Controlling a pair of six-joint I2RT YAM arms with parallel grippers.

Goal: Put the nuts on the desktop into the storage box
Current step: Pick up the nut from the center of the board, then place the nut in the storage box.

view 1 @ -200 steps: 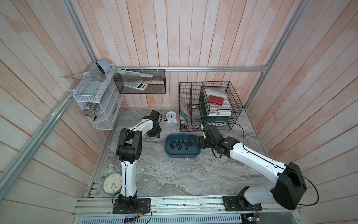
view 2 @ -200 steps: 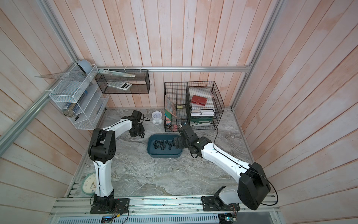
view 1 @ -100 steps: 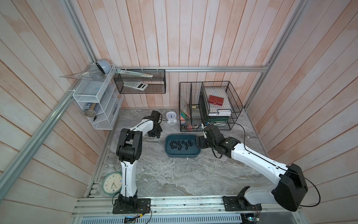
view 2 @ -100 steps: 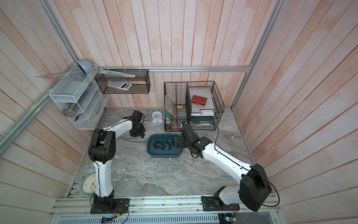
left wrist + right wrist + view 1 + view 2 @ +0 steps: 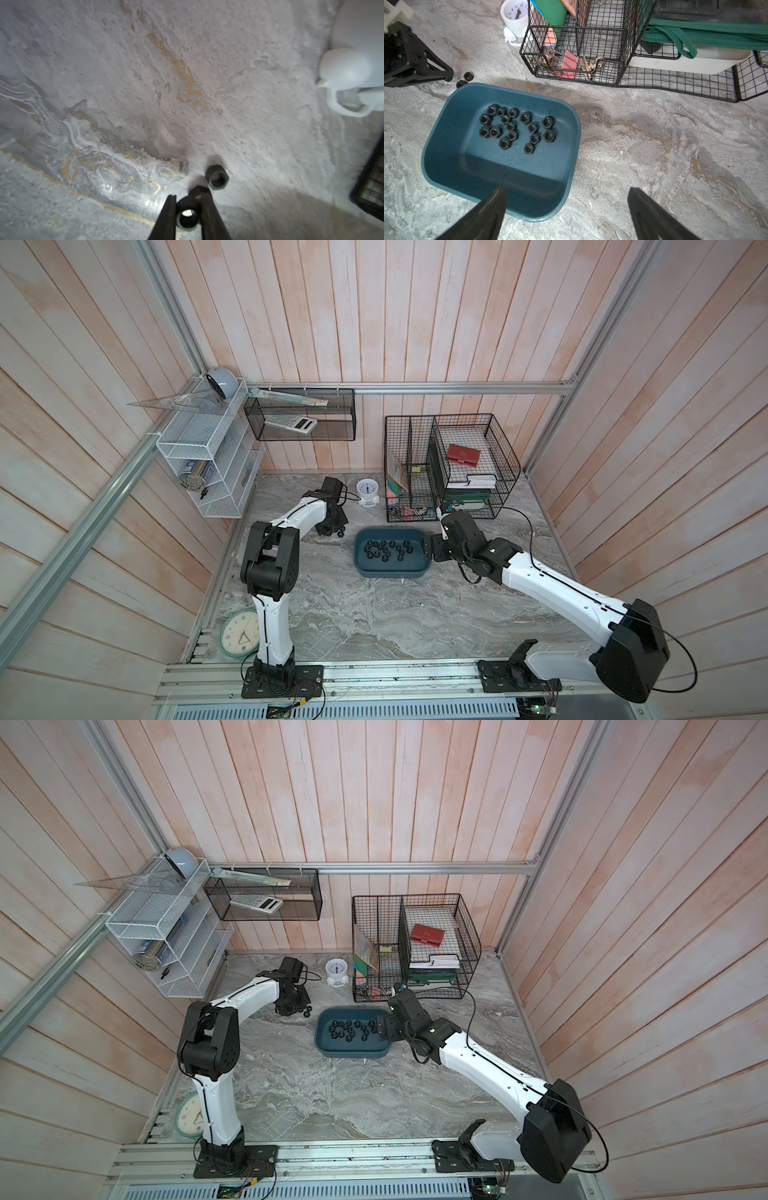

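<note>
1. Closing in over the last second, the left gripper (image 5: 186, 193) has gone from partly open to pinching one nut (image 5: 187, 216) by its flats, the hole facing the wrist camera. I cannot tell whether it has left the desktop (image 5: 374, 622) yet.
2. Two more nuts lie loose on the marble just past the fingertips, near the held one but apart from it.
3. In both top views this arm sits left of centre, slightly below mid-frame, in much the same place as a second ago. The change was the grip, not travel.
4. The storage box (image 5: 390, 572) stands at the centre of the frame, just right of that gripper, with some sixteen nuts (image 5: 511, 126) scattered on its floor.
5. The right gripper (image 5: 566, 190) hangs at the box's right end, spread wide and empty, as it was before.
6. The grasp looks made, so a lift and a short carry rightward over the rim should follow. After that the two loose ones appear to be the last left, so the job is close to done.
</note>
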